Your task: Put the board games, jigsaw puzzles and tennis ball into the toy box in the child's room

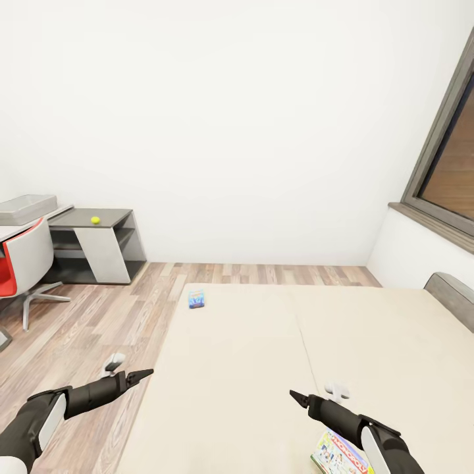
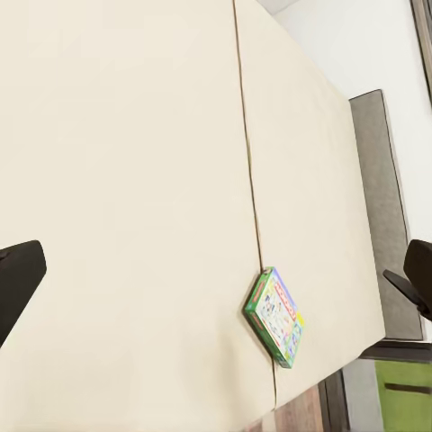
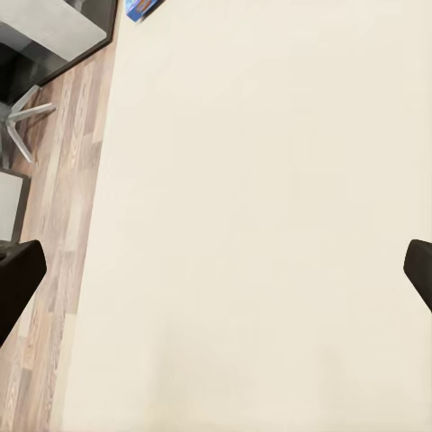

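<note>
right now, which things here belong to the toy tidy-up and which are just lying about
Part of the job:
- Monopoly board game, on the bed
- small blue board game, near the bed's far corner
- tennis ball, on the dark grey cabinet
- toy box, on the table

Just lying about:
- red and white swivel chair
- window

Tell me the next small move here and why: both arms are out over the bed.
Probably turn the body slightly right toward the Monopoly box, keeping both arms still. That box lies flat on the bed just beside the right forearm, while the blue game sits at the far edge. Both pincers look open and empty.
</note>
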`<state>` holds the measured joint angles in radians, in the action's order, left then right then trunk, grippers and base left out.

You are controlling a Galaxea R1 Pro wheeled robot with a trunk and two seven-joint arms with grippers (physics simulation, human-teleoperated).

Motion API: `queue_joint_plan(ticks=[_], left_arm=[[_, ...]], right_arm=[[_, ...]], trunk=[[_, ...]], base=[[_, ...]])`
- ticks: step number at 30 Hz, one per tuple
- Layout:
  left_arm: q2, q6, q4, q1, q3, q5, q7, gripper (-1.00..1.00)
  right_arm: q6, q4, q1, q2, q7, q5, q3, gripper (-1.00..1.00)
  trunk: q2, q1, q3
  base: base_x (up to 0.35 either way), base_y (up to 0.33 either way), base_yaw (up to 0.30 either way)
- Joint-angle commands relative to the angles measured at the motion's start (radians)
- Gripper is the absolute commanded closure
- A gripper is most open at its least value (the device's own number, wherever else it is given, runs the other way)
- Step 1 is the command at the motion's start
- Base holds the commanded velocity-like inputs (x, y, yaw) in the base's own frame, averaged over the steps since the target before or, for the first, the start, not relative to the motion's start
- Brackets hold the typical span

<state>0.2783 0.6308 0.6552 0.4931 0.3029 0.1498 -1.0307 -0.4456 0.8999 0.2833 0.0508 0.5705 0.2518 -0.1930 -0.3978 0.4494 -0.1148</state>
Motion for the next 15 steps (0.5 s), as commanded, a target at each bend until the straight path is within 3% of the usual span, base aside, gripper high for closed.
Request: queue_joint_plan(ticks=[1, 15], left_arm=[[0.0, 0.007, 0.0, 0.001, 0.001, 0.004, -0.002, -1.0], [-0.001, 0.007, 0.0, 0.001, 0.001, 0.004, -0.002, -1.0]], right_arm=[[-0.008, 0.001, 0.001, 0.0, 0.002, 0.008, -0.002, -1.0], [-0.009, 0.001, 0.0, 0.0, 0.002, 0.007, -0.002, -1.0]], trunk=[[-0.002, 0.001, -0.002], [-0.002, 0.001, 0.003]], base=[[-0.001, 0.0, -0.005], [0.0, 0.0, -0.058]])
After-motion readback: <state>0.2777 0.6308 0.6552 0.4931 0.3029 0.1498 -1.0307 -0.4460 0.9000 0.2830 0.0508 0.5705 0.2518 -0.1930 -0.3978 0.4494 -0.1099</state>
